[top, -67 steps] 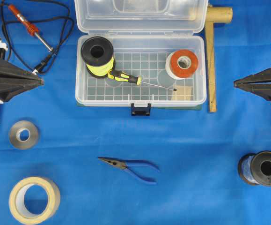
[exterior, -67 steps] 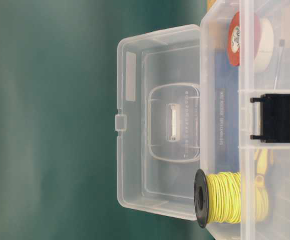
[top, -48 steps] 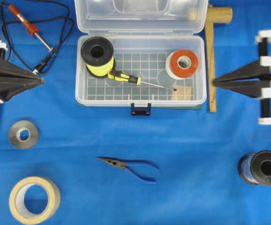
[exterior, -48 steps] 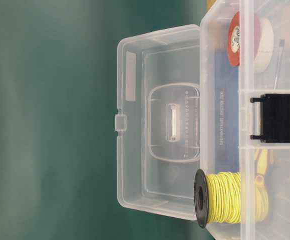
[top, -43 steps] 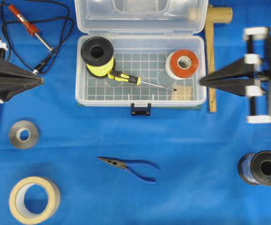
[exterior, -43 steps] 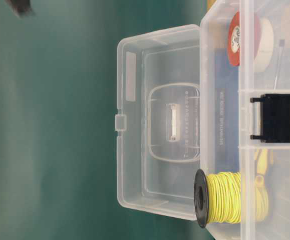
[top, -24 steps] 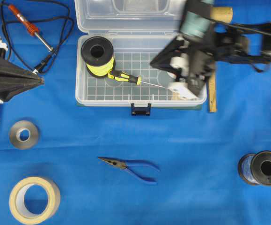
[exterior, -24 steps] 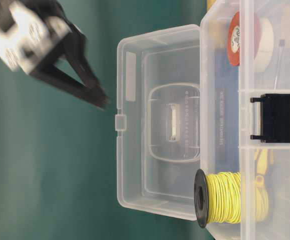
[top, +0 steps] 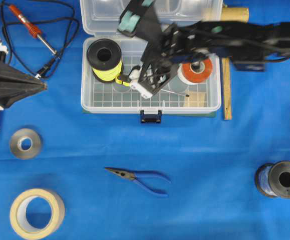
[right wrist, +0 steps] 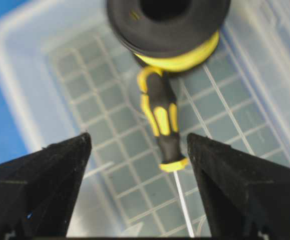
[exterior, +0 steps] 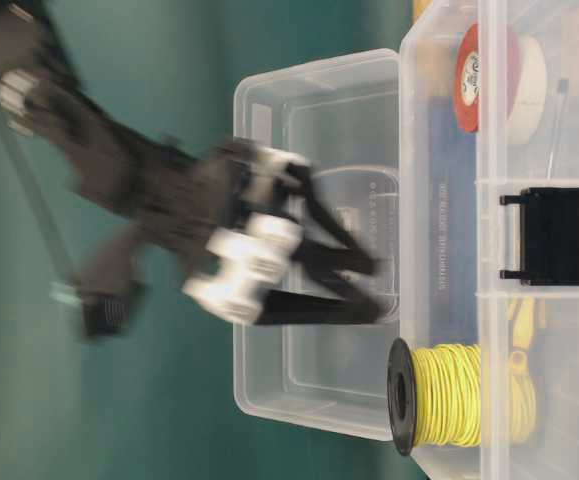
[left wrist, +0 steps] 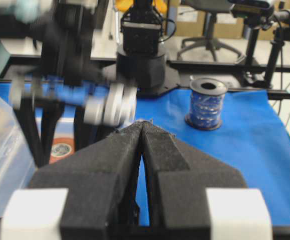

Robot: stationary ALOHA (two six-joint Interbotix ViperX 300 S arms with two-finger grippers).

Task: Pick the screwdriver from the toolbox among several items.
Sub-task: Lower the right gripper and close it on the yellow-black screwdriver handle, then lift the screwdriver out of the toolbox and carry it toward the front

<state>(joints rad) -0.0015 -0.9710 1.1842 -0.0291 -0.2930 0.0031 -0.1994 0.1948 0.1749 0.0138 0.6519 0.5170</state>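
Right end effector (right wrist: 137, 185): fingers spread wide, nothing between them, poised over the toolbox (top: 89, 102) in the upper middle of the overhead frame. Directly below the gap, the screwdriver (right wrist: 160, 117) on the grid floor, handle butted against the yellow wire spool (right wrist: 172, 30), shaft pointing away from it. Long axis roughly parallel to the fingers, so no wrist turn needed first. Left end effector (left wrist: 141, 131) pressed together, parked far left, well apart.
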